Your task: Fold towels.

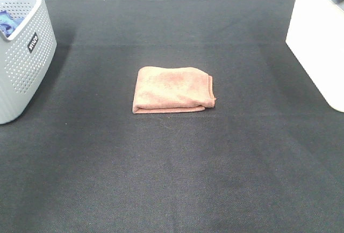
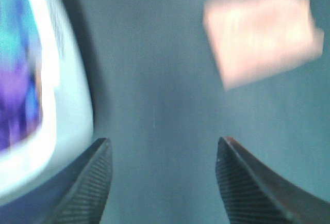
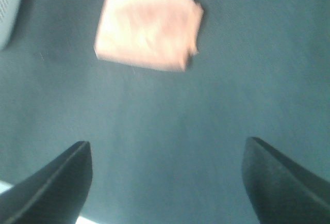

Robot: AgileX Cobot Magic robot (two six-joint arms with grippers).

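My left gripper [image 2: 164, 182] is partly open with nothing between the jaws. On its wrist cam the folded pink towel [image 2: 260, 30] is a blurry patch well ahead of the fingertips, off toward one finger, and the grey basket [image 2: 67, 105] is close by the other. Same deal for the right gripper [image 3: 167, 182]: partly open, empty, towel [image 3: 147, 25] well out in front and not touching. High cam shows the towel [image 1: 173, 89] lying folded mid-table [image 1: 172, 190], with the basket [image 1: 21, 56] off at the left edge.

Black cloth covers the tabletop [image 1: 172, 190]. A grey perforated basket [image 1: 21, 66] stands at its left edge, a white box [image 1: 317, 45] at its right.
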